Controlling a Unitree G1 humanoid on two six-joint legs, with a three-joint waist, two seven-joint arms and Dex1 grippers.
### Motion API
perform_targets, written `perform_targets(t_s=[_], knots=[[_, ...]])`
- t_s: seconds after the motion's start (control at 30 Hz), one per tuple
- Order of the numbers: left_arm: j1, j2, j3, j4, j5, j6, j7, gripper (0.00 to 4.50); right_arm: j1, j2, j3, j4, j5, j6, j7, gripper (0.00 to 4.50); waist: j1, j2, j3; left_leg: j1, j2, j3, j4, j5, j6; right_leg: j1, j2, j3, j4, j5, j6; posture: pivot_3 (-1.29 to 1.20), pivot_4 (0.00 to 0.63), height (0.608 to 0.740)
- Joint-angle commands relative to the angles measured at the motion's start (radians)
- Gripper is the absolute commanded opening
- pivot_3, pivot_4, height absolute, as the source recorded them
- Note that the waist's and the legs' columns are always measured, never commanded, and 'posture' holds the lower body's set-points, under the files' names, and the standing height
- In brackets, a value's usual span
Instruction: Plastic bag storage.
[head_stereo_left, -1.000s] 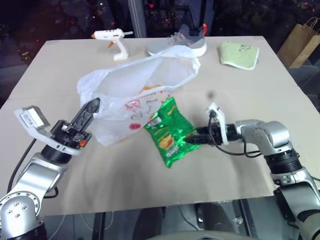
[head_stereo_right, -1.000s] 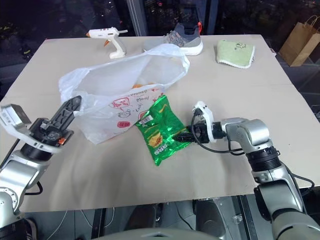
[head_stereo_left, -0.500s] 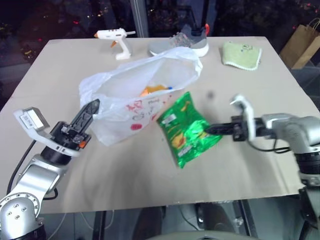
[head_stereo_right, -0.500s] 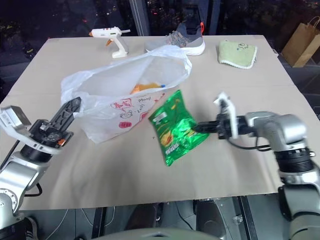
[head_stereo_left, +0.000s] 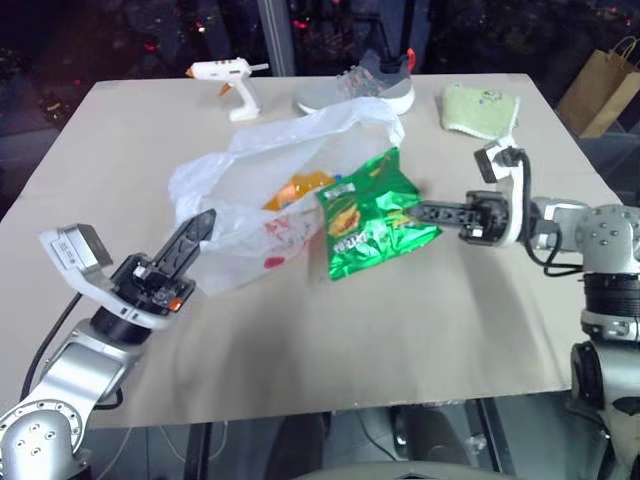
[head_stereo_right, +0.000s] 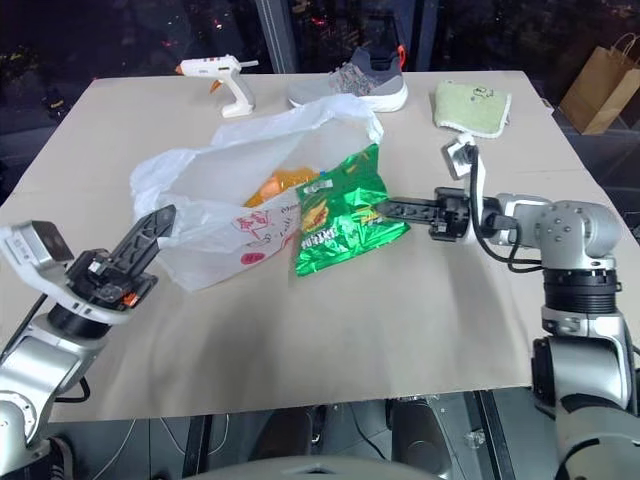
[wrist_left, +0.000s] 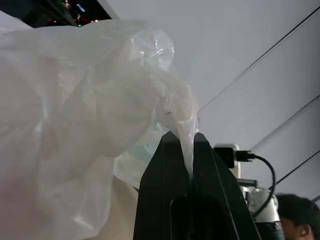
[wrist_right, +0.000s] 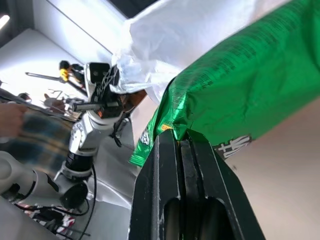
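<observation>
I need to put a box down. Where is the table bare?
Bare: the near strip of the table below the plastic bag and snack packet. Crowded: far edge, with glue gun, shoe, green cloth.

Arms are finished in silver-grey metal with black joint rings; black cables are looped at the wrists, white camera brackets mounted, slim black fingers fitted.

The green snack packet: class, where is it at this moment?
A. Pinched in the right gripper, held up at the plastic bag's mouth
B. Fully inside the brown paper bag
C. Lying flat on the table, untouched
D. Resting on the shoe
A: the right gripper is shut on an edge of the green snack packet, holding it up at the open mouth of the plastic bag.
</observation>
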Motion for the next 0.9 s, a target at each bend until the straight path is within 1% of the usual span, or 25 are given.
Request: perform_targets(t_s=[0.03, 0.2, 0.37, 0.57, 0.73, 0.9], knots=[[0.022, -0.003, -0.011, -0.056, -0.013, -0.004, -0.015, 0.00, -0.043, 0.018, -0.017, 0.009, 0.027, -0.007, 0.002, 0.07, 0.000, 0.000, 0.000, 0.000, 0.000, 0.000, 0.000, 0.000, 0.000, 0.000, 0.000, 0.000, 0.000, 0.000, 0.000, 0.00, 0.150, 0.740], [0.038, -0.006, -0.022, -0.068, -0.012, -0.015, -0.016, 0.00, -0.074, 0.043, -0.013, 0.017, 0.039, -0.003, 0.014, 0.07, 0.001, 0.000, 0.000, 0.000, 0.000, 0.000, 0.000, 0.000, 0.000, 0.000, 0.000, 0.000, 0.000, 0.000, 0.000, 0.00, 0.150, 0.740], [0.022, -0.010, -0.038, -0.059, 0.002, -0.023, -0.020, 0.00, -0.108, 0.080, 0.000, 0.027, 0.036, -0.040, 0.045, 0.07, -0.002, 0.000, 0.000, 0.000, 0.000, 0.000, 0.000, 0.000, 0.000, 0.000, 0.000, 0.000, 0.000, 0.000, 0.000, 0.00, 0.150, 0.740], [0.019, -0.003, -0.035, -0.045, 0.005, -0.027, -0.034, 0.00, -0.124, 0.083, -0.001, 0.013, 0.053, -0.047, 0.069, 0.07, 0.000, 0.000, 0.000, 0.000, 0.000, 0.000, 0.000, 0.000, 0.000, 0.000, 0.000, 0.000, 0.000, 0.000, 0.000, 0.00, 0.150, 0.740], [0.009, -0.007, -0.039, -0.047, -0.007, -0.032, -0.041, 0.00, -0.113, 0.110, 0.050, 0.057, -0.003, -0.103, 0.082, 0.07, -0.001, 0.000, 0.000, 0.000, 0.000, 0.000, 0.000, 0.000, 0.000, 0.000, 0.000, -0.001, 0.000, 0.000, 0.000, 0.00, 0.150, 0.740], [0.014, -0.001, -0.091, -0.126, -0.080, -0.007, -0.046, 0.00, -0.161, 0.211, 0.131, 0.238, -0.127, -0.260, 0.105, 0.07, -0.006, 0.000, 0.000, 0.000, 0.000, 0.000, 0.000, 0.000, 0.000, 0.000, 0.000, 0.000, 0.001, 0.000, 0.000, 0.00, 0.150, 0.740]])
